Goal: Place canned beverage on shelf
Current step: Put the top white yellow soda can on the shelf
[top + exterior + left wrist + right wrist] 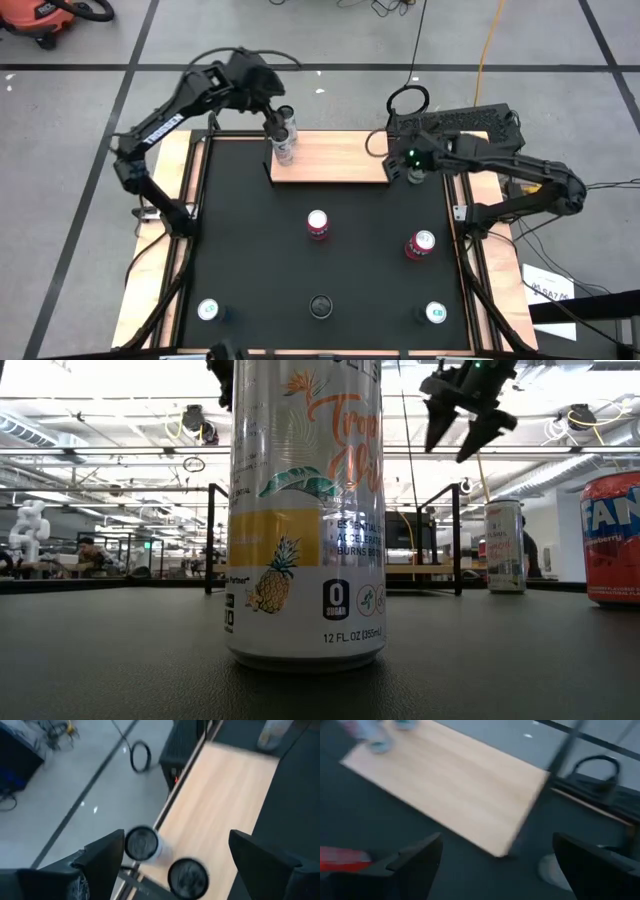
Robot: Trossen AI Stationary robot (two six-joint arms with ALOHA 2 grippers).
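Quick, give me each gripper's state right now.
Left gripper: open, above two cans at the shelf's left end, holding nothing.
Right gripper: open, empty, near the shelf's right end.

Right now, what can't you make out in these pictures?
- Low view: the pineapple can stands close and hides much of the shelf; its top is cut off.
- Right wrist view: motion blur smears the cans on the shelf.
- High view: labels on the front cans are too small.
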